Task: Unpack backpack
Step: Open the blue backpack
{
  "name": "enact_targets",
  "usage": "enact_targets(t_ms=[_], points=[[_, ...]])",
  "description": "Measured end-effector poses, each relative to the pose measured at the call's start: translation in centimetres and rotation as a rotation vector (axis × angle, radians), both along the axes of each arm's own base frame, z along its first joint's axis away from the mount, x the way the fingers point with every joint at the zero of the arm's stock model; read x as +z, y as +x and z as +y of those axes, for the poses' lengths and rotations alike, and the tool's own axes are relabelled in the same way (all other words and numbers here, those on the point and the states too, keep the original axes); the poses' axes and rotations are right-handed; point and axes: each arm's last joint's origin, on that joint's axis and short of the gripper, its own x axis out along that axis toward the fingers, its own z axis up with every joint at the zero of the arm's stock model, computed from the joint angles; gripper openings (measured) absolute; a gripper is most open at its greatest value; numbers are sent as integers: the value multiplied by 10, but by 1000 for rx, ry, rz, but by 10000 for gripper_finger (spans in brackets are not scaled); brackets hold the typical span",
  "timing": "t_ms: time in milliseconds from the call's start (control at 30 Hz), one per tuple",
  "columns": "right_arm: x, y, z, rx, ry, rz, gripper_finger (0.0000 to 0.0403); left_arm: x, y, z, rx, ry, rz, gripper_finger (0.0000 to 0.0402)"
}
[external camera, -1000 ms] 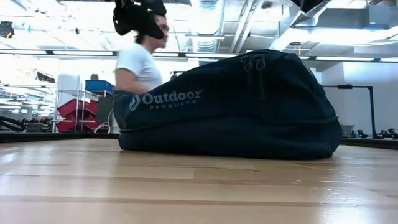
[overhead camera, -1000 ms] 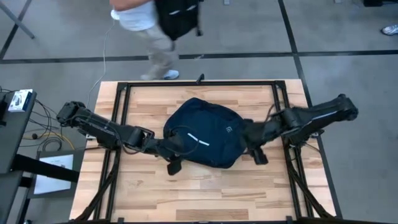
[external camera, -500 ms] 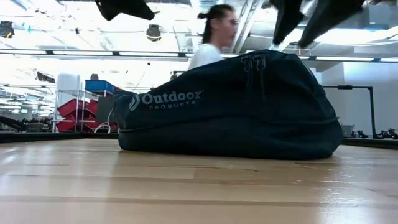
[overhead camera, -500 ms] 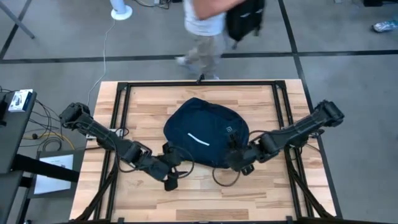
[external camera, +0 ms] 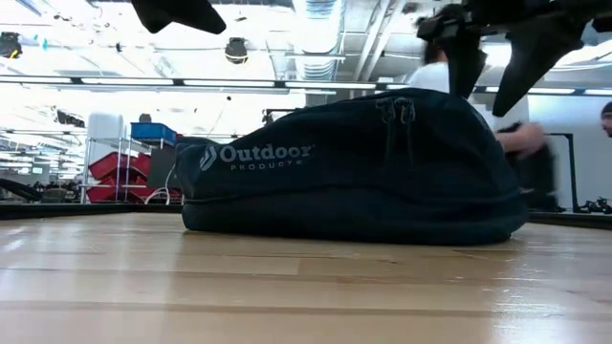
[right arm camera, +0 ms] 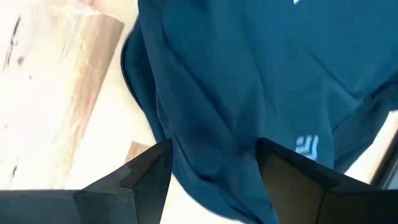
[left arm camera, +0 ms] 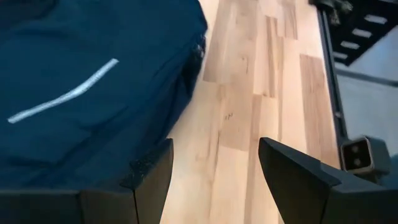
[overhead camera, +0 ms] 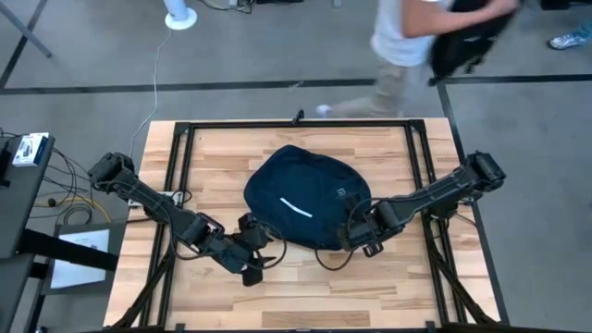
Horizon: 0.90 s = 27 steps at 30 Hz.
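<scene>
Navy fabric backpack (overhead camera: 308, 196) lies mid-desk (overhead camera: 213, 291), closed. Left end effector (left arm camera: 214, 171) and right end effector (right arm camera: 214, 165) both open, flanking its near edge. Risk: fingers pinching loose cloth, dragging the bag instead.

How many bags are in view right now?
2: the navy backpack in the middle of the table, between both hands, and a dark bag carried by a person beyond it.

The left gripper (left arm camera: 214, 165) has its jaws spread apart over bare wooden table (left arm camera: 249, 112). The navy backpack (left arm camera: 87, 81) with its white stripe (left arm camera: 62, 93) lies beside one jaw.
</scene>
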Motion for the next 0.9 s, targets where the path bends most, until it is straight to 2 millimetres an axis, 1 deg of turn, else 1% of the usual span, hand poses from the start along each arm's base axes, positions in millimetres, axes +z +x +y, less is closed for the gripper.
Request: enact_targets(t_ms=[167, 300, 400, 533, 600, 667, 733, 900], points=[[1, 0, -1, 24, -8, 3, 265, 1, 3, 5, 65, 31, -30, 224], [-10, 2, -5, 62, -22, -2, 280, -5, 9, 2, 63, 1, -24, 224], [-15, 5, -9, 64, -51, -32, 281, -14, 20, -6, 29, -33, -44, 224], [-18, 11, -11, 48, -48, -94, 276, -41, 41, -16, -13, 0, -46, 224], [-17, 14, -11, 43, -41, -117, 259, -55, 53, -16, -15, 21, -54, 224], [-16, 15, -12, 40, -36, -131, 228, -68, 64, -14, 7, 29, -65, 224], [-16, 17, -14, 30, -31, -147, 185, -79, 75, -10, 38, 13, -79, 224], [-16, 20, -19, -6, -24, -157, 57, -96, 92, -4, 97, -16, -140, 224]])
